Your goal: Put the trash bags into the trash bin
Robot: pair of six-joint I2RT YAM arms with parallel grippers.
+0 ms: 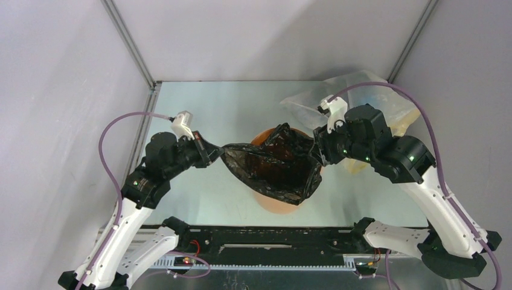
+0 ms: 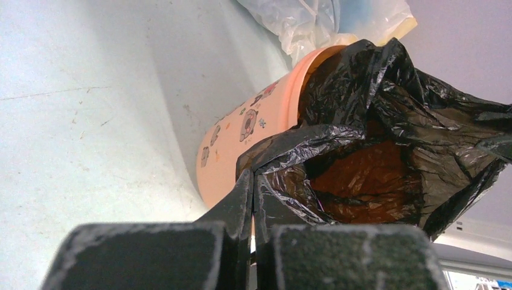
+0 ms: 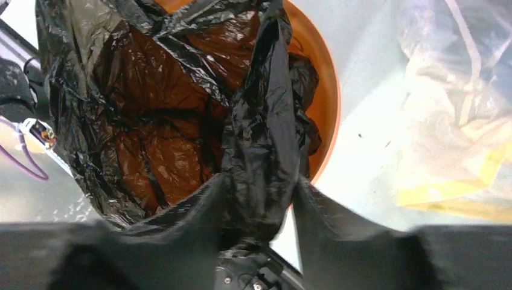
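Left end effector [image 2: 253, 180]: pinched closed on one edge of black trash bag [image 1: 275, 166].
Right end effector [image 3: 259, 205]: partly open around the bunched opposite edge.
Bag: stretched open between both, draped over orange trash bin [image 1: 276, 204] beneath them.
Translucent yellowish bag [image 1: 368, 90]: on bench [image 1: 229, 109], beyond right end effector.

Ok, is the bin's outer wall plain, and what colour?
Orange bin, with small printed pictures scattered on the wall; best in the left wrist view.
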